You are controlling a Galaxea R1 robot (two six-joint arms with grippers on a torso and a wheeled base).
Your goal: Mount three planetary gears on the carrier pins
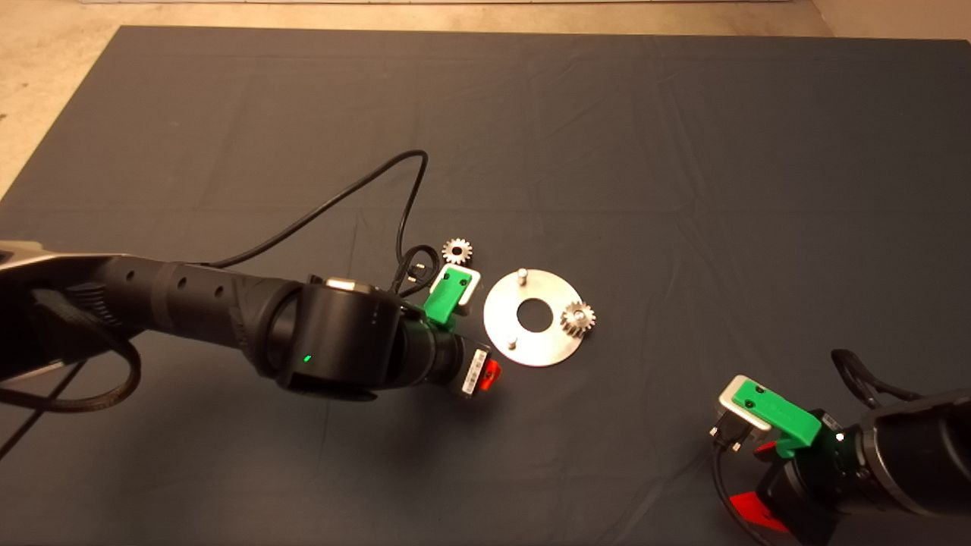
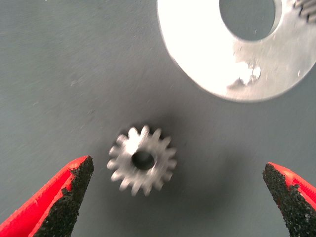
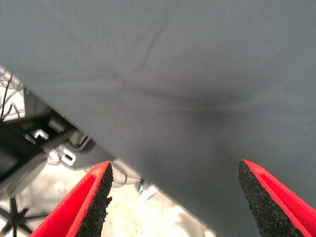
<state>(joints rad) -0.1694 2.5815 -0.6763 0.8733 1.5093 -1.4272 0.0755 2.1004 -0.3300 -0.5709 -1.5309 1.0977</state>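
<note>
Beside the disc [image 1: 533, 316], on its left, our left pincer [image 2: 173, 197] hangs over a loose gear [image 2: 142, 159] that lies flat on the mat [image 1: 683, 152]; its red fingers [image 2: 59, 197] stand wide apart, one on each side of the gear and touching nothing, which we judge is the stance for closing across the teeth and lifting it. One gear [image 1: 578, 318] already sits on the pin at the disc's right edge; two pins are bare, the far one [image 1: 522, 274] and the near one [image 1: 512, 343], so we reckon the task is a third done. A third gear [image 1: 457, 250] waits flat on the mat just beyond the left wrist camera, near the disc, handy for a later pick. Our right pincer [image 3: 173, 197] is parked at the lower right corner of the surface, its fingers part open and empty, pointing at bare mat and the surface's edge, well apart from the disc; we take it to be kept out of the working arm's way.
</note>
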